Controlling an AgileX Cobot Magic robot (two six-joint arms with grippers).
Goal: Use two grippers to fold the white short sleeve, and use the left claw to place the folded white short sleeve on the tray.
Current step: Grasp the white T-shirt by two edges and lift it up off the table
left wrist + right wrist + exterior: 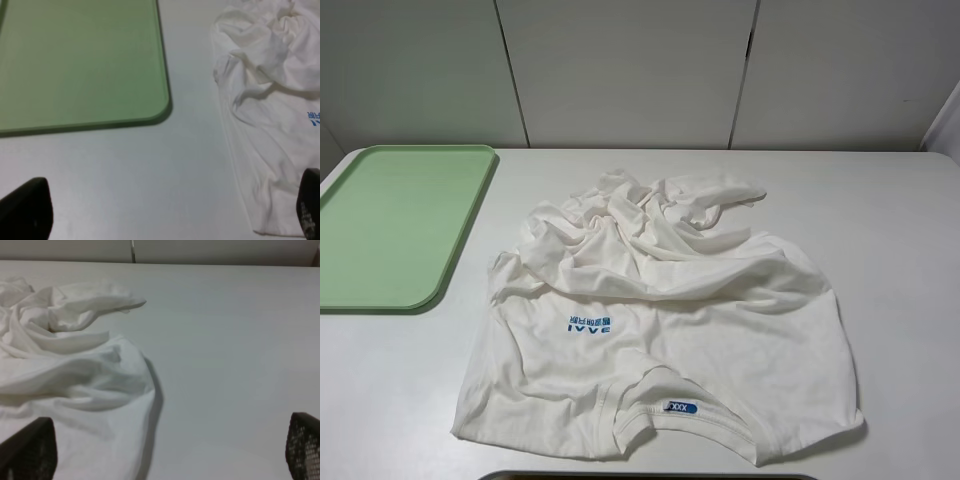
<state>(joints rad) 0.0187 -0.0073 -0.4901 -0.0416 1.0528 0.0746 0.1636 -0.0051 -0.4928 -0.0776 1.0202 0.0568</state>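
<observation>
I see open white tabletop (890, 230) right of the crumpled off-white cotton T-shirt (650, 330); left of it, a bare strip, then the low rim of the flat pale green plastic tray (470, 225).

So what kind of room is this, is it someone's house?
Probably a robot test bench rather than a home: a bare white table against blank white wall panels, with a crumpled white T-shirt and a green tray laid out on it.

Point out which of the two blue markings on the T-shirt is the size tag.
The small blue tag sewn on the ribbed collar of the white T-shirt. The other marking, the chest logo, is lettering printed on the front.
</observation>
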